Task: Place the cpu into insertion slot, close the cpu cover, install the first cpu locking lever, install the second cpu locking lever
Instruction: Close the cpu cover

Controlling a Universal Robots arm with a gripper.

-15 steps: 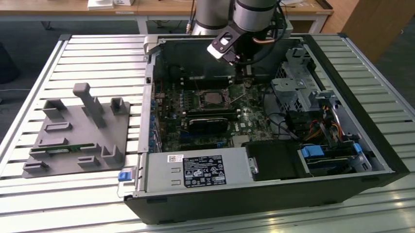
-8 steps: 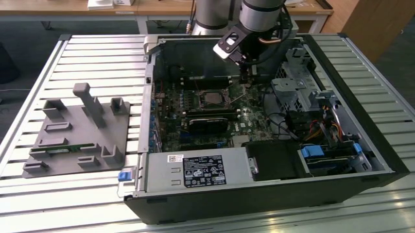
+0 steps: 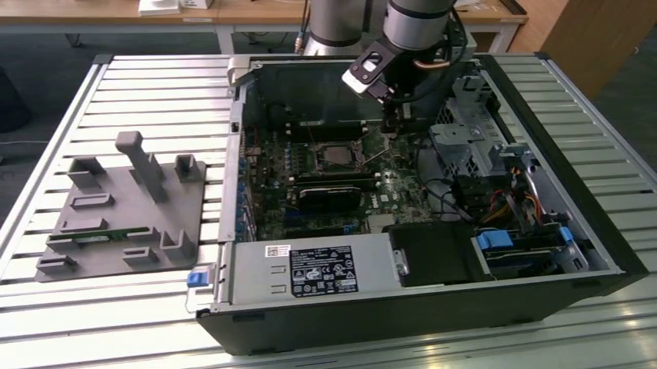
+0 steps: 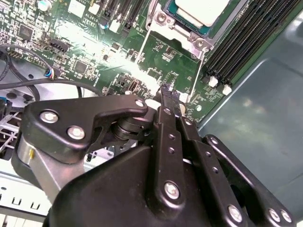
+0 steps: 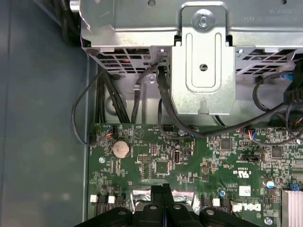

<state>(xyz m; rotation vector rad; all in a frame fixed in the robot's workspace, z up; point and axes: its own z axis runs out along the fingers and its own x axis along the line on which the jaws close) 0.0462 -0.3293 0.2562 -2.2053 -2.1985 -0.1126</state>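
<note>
The cpu point(image 4: 201, 8) lies pale and flat in the insertion slot point(image 3: 334, 157) on the green board. The silver cpu cover point(image 4: 160, 21) lies flat around it. Two thin metal levers stick out from the socket's end toward my gripper. In the exterior view a thin rod point(image 3: 378, 159) slants up beside the socket. My gripper point(image 3: 393, 129) hangs inside the case just beyond the socket. In both wrist views its black fingers point(image 4: 166, 101) are pressed together, with the gripper point(image 5: 161, 188) shut and nothing seen between them.
A grey fixture plate point(image 3: 123, 207) with upright pegs lies on the slatted table at the exterior view's left. The drive cage point(image 3: 462, 142) with its cables and a metal bracket point(image 5: 203, 61) stand close to the gripper. Memory slots point(image 4: 246, 38) flank the socket. The power supply point(image 3: 308, 269) fills the case's front.
</note>
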